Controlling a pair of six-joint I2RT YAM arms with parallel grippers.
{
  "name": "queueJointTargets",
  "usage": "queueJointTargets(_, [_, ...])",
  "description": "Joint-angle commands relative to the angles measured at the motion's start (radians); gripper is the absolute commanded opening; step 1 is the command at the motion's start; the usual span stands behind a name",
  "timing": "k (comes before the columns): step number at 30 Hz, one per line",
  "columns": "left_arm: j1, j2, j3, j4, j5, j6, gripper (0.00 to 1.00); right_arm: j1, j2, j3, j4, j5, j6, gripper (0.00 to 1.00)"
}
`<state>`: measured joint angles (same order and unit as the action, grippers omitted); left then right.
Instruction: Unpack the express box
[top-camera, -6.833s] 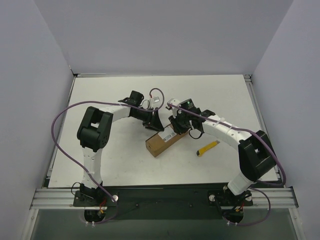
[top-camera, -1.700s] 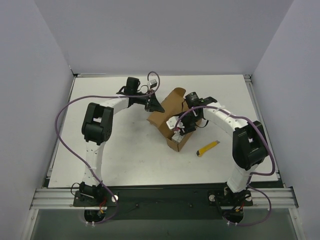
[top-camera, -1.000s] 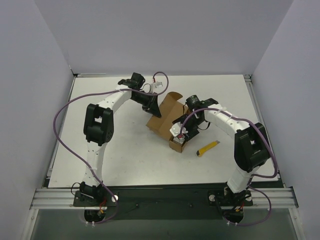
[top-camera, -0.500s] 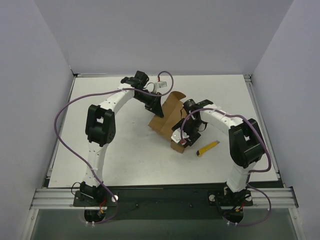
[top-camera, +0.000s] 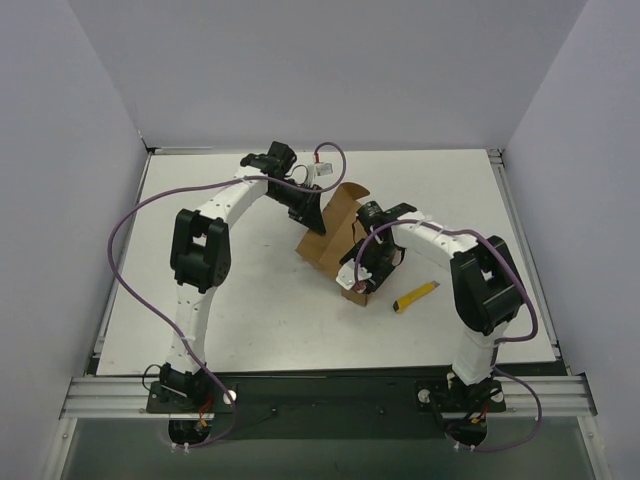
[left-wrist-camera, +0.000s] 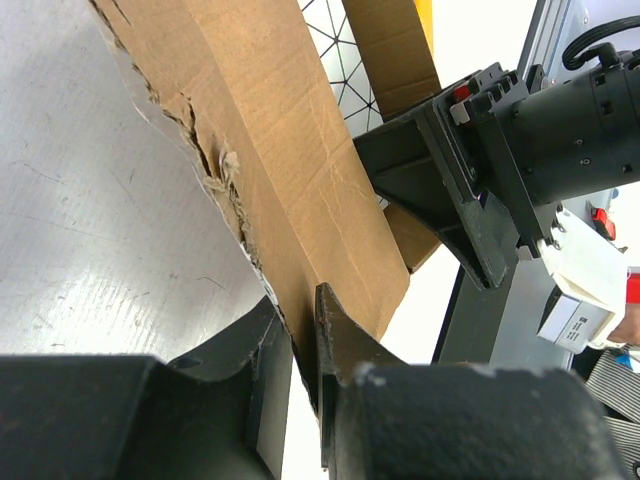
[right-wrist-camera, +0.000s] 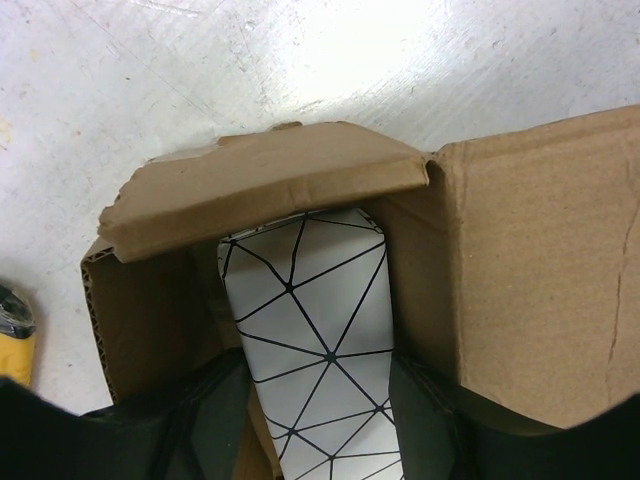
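1. The express box (top-camera: 325, 243) stood opened near the middle of the table (top-camera: 250, 320), between the two arms, with its flaps raised.
2. It looked light, being thin corrugated card that was stiff across the panels but bent at the creases. One edge in the left wrist view was torn and ragged, so a hard pull would probably rip it further.
3. The left end effector (left-wrist-camera: 298, 305) was pinching a flap on the box's far-left side, fingers pressed together on the card. That flap seemed a sound place to steady the box.
4. The right end effector (right-wrist-camera: 318, 395) reached into the near open end. Its fingers sat against both sides of the white patterned block (right-wrist-camera: 310, 300), apparently gripping it.
5. The block looked smooth and rigid, perhaps slippery, and a hold on its long sides suited it.
6. A short end flap (right-wrist-camera: 270, 190) folded over the block's near end and seemed likely to snag it on the way out.
7. The yellow utility knife (top-camera: 417, 297) lay on the table just right of the box, apart from it and from both arms.
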<state>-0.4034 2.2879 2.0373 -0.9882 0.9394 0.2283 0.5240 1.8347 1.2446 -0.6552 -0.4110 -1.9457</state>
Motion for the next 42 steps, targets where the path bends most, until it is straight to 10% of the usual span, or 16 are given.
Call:
queueJointTargets(1, [-0.011, -0.004, 0.034, -0.015, 0.044, 0.043, 0.22, -0.013, 0.107, -0.108, -0.001, 0.114, 0.062, 0.44])
queueJointTargets(5, [-0.011, -0.016, 0.026, -0.018, 0.009, 0.052, 0.22, -0.015, 0.048, -0.060, -0.004, 0.006, 0.175, 0.18])
queueJointTargets(20, [-0.011, -0.011, 0.021, -0.004, -0.054, 0.026, 0.20, -0.041, -0.258, -0.027, -0.086, -0.190, 0.350, 0.08])
queueJointTargets(33, [-0.038, -0.008, 0.035, -0.020, -0.017, 0.045, 0.20, -0.006, -0.152, -0.039, -0.078, -0.123, 0.251, 0.58])
queueJointTargets(42, [-0.041, -0.013, 0.024, -0.017, -0.010, 0.037, 0.20, 0.004, -0.036, 0.012, -0.159, -0.064, 0.160, 0.56])
